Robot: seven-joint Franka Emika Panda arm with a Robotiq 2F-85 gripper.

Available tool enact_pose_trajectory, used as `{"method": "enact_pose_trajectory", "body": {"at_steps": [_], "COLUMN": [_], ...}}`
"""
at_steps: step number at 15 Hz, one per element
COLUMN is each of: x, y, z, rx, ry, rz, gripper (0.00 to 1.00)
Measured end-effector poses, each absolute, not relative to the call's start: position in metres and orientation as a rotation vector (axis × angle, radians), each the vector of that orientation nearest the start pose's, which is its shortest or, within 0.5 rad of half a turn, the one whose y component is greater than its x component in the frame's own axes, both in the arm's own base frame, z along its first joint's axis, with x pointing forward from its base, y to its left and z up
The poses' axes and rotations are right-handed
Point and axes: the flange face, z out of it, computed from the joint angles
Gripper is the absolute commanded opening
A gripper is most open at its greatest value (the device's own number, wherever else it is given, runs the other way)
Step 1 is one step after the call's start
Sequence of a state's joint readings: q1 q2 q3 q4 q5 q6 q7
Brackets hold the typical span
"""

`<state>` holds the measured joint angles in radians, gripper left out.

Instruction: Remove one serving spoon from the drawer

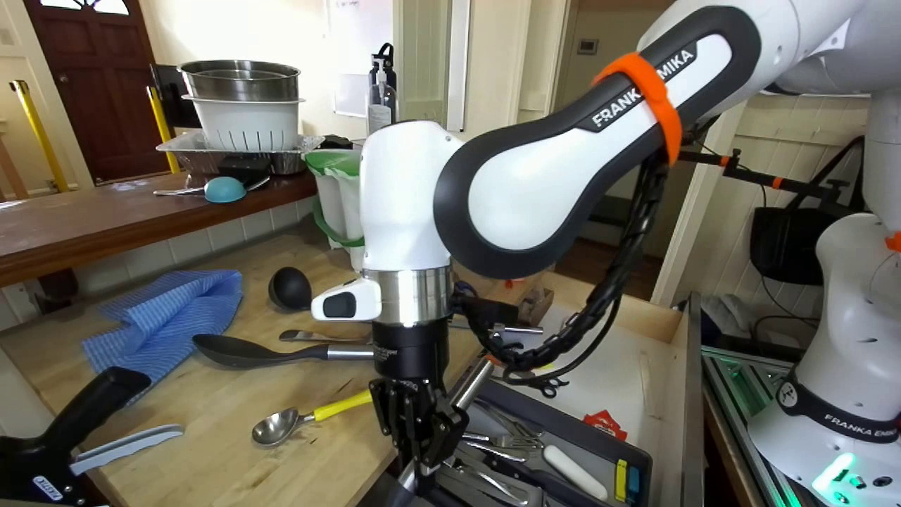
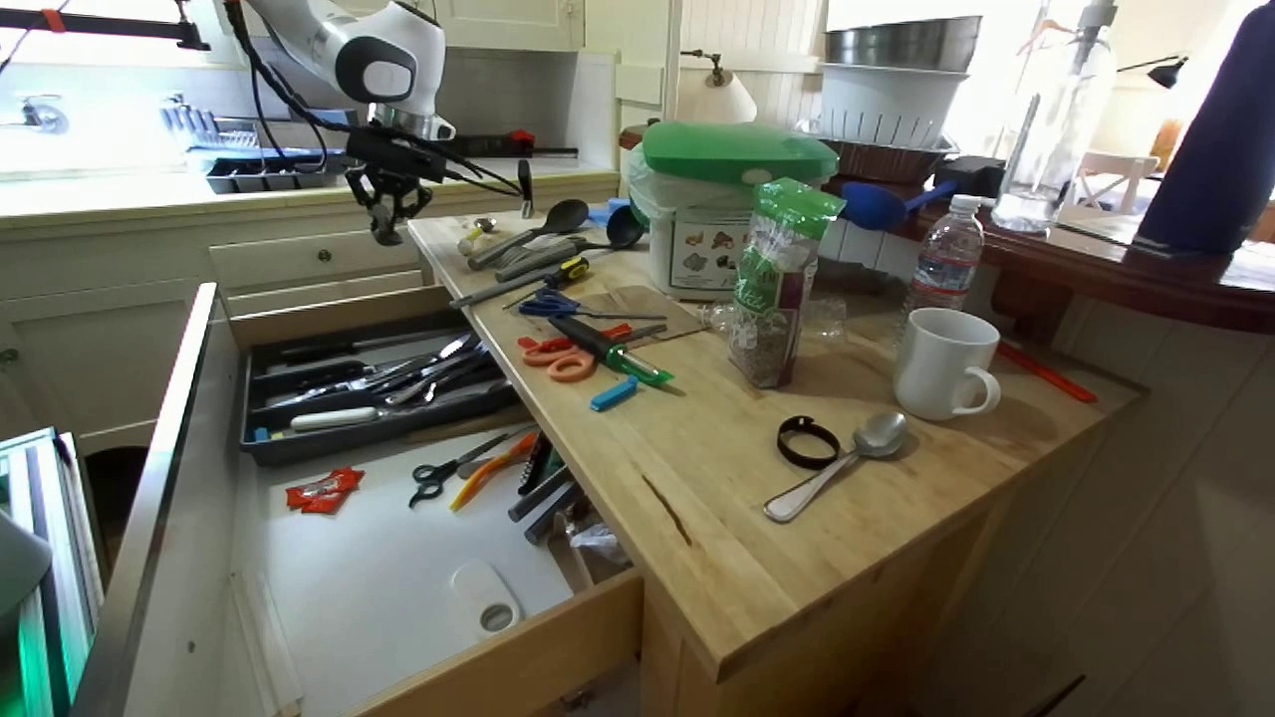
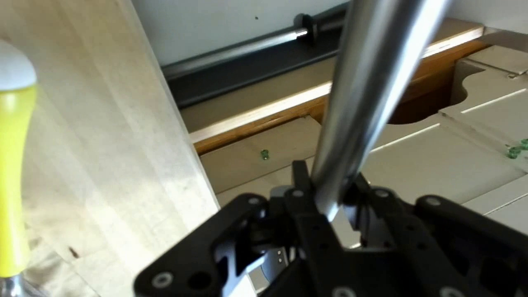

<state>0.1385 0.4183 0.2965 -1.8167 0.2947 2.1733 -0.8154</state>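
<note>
Pinching a metal handle (image 3: pixel 373 90) in the end effector (image 3: pixel 331 185), utensil type unclear, black oval-headed serving spoon (image 1: pixel 236 352) lying on the bench (image 1: pixel 218 405) near a blue cloth (image 1: pixel 186 306), black ladle (image 1: pixel 288 289) nearby, drawer (image 2: pixel 388 588) open alongside.

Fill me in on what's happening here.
The robot's gripper is clamped on what may be the serving spoon, by its silver handle; the head isn't clearly shown. It hangs near one end of the open drawer, not yet set down. Other utensils lie in the drawer's dark grey tray, and a black spoon rests on the wooden counter.
</note>
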Motion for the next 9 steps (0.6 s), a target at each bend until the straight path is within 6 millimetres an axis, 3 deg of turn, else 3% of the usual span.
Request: {"method": "enact_pose_trajectory", "body": {"at_steps": [4, 9], "x": [0.599, 0.618], "y": [0.289, 0.292], "z": [0.314, 0.336], "rx": [-2.29, -2.292], "ry": [-1.537, -1.632], "rz": [-0.082, -0.308], "gripper": [0.06, 0.06]}}
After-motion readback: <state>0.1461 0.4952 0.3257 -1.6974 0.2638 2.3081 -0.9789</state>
